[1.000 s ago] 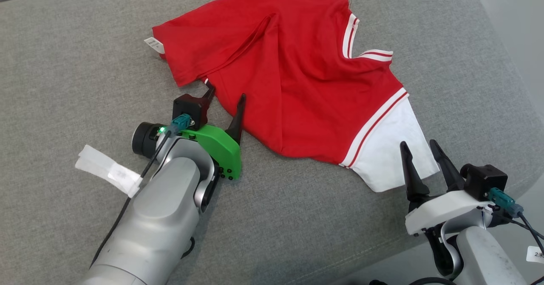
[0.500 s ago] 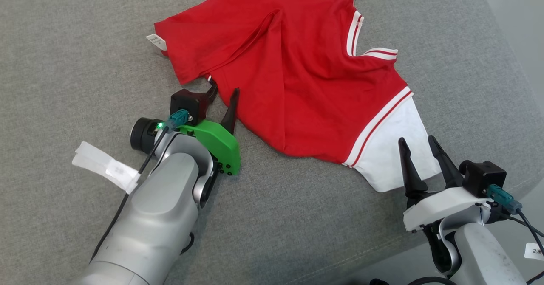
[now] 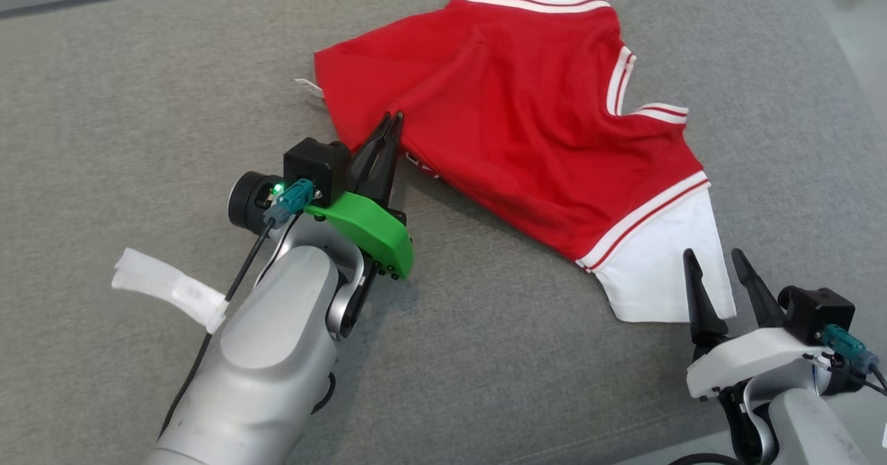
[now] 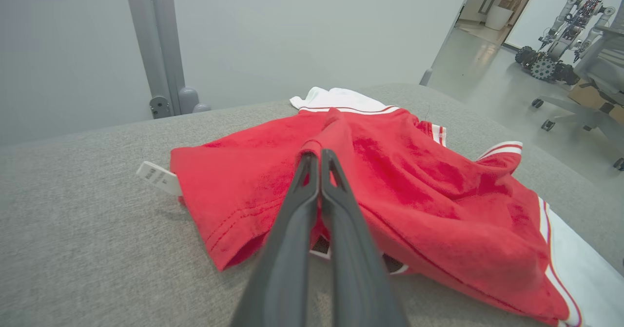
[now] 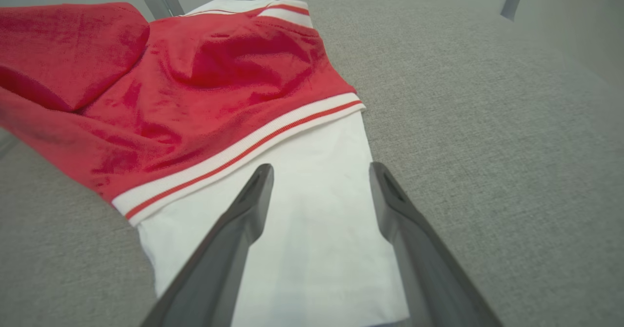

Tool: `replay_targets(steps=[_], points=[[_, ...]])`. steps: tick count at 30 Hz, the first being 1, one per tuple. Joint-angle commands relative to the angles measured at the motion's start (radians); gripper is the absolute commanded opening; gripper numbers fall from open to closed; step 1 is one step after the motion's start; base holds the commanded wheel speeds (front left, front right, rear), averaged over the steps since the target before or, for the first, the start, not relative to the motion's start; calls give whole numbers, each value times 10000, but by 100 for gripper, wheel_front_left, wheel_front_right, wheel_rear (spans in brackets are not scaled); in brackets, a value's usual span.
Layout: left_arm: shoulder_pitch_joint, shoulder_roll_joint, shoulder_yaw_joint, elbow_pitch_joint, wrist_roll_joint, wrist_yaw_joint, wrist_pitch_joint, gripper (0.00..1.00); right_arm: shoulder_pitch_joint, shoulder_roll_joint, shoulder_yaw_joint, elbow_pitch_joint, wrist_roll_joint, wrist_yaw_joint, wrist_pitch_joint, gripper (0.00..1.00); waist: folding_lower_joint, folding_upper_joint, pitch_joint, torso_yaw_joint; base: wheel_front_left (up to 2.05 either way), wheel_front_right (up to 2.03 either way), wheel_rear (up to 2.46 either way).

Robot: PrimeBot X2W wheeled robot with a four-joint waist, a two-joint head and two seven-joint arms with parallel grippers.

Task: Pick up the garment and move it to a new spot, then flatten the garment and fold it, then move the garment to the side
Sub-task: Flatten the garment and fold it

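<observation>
1. You're in the flattening step. The garment lies rumpled on the grey table, a little right of the middle in the head view.
2. The left tool has its fingers together, clamped on a ridge of red cloth at the garment's near-left edge. The cloth beside the pinch looks slightly raised, with a shadow under it.
3. The right tool has its fingers apart and grips nothing. It hovers at the end of the white sleeve. In the right wrist view the sleeve lies under and between the two fingers.
4. Done, by my read: one grasp, with the left tool. Whether the pick-up and move are complete can't be told from these views. The garment is not yet flat, so count the flattening as started, not finished.
5. Remaining, by my read: close the right tool on the sleeve if you want a two-point pull, then spread the cloth flat.
6. After that, fold and move aside. Neither of these has begun.
7. The garment is far from flat. A crease runs through the red body, the collar side is bunched, and a paper tag sticks out at the left edge.
</observation>
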State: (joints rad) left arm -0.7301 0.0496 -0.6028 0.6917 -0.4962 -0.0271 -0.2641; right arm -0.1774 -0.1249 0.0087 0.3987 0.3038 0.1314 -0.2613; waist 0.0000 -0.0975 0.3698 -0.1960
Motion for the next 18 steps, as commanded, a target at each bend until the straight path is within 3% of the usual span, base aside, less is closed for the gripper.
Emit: replay_targets(steps=[1,8,14,15,17,18], points=[[225,18,59,-145,83,-47,-3,0,227,-57,-50,56,-43,-14,-16,100,0,0,-914,1069,0,0,0],[1458,26,397,-1546,615,-37,-3,0,702,52,-187,260,-114,-16,-16,100,0,0,-1875,2618,0,0,0],[3196,31,328,-2081,706,-44,-3,0,1120,196,-418,358,-204,-14,-16,100,0,0,-2293,3454,0,0,0],[3524,32,331,-2092,640,15,-3,25,1179,209,-448,381,-214,-14,-16,100,0,0,-2327,3546,0,0,0],[4123,17,169,-1928,697,-12,-3,100,1232,232,-488,402,-245,-14,-16,100,0,0,-2368,3658,0,0,0],[4419,20,57,-1744,658,-72,-1,100,1240,250,-497,407,-271,-14,-16,100,0,0,-2385,3684,0,0,0]])
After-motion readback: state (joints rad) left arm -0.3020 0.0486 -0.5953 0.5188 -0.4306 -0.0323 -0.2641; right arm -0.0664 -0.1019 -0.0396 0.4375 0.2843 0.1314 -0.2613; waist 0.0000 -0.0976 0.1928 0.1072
